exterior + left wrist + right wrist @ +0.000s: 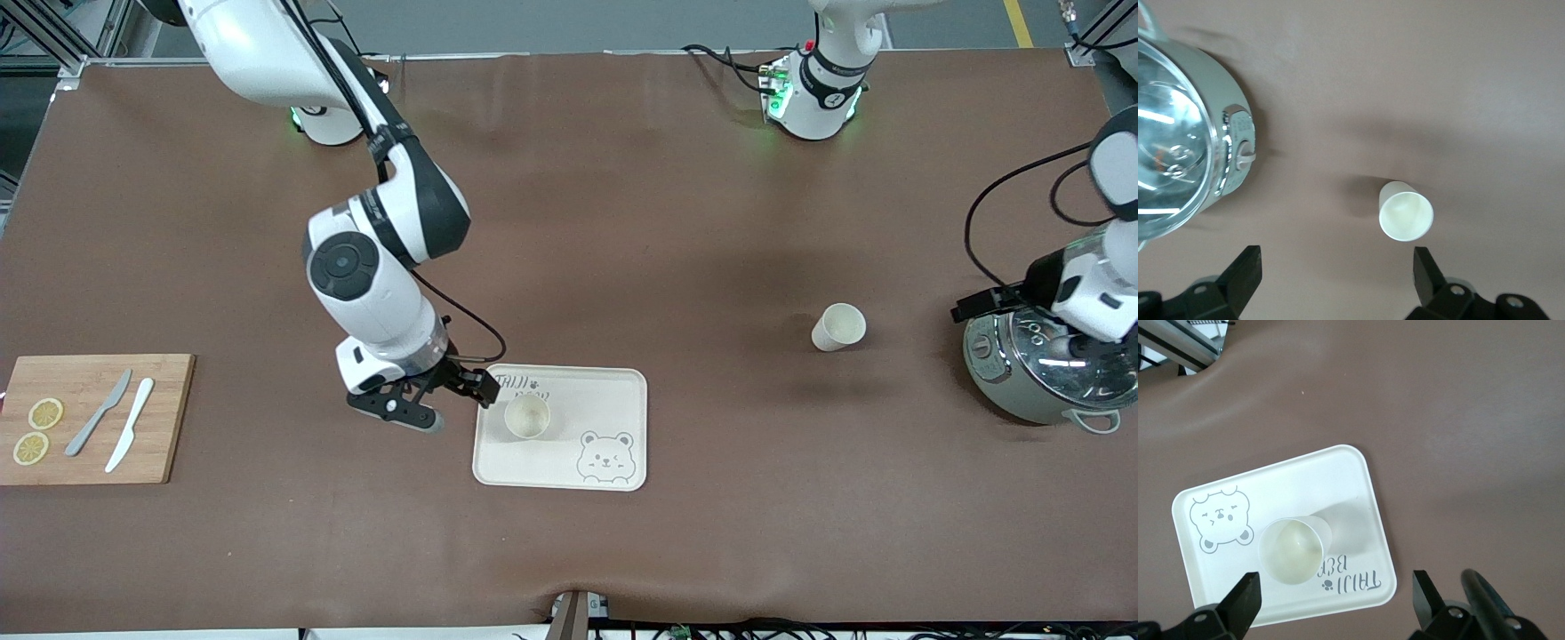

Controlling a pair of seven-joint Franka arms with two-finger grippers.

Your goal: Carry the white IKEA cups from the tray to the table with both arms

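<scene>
Over the tray's edge toward the right arm's end of the table, the right gripper (433,397) hangs with its fingers spread apart and nothing between them. Just beside it, 1 white cup (526,416) stands upright on the tray (613,391), near the lettering. The second cup (837,326) already stands on the table (622,222), well apart from the tray, toward the left arm's end. The left gripper (1335,283) hangs over the table beside the lidded pot (1040,373), fingers apart and empty; that arm is drawing back.

Step in hand, as judged: approach to the remaining cup. Next move calls for centring the open fingers around the cup wall, then descending before closing.
</scene>
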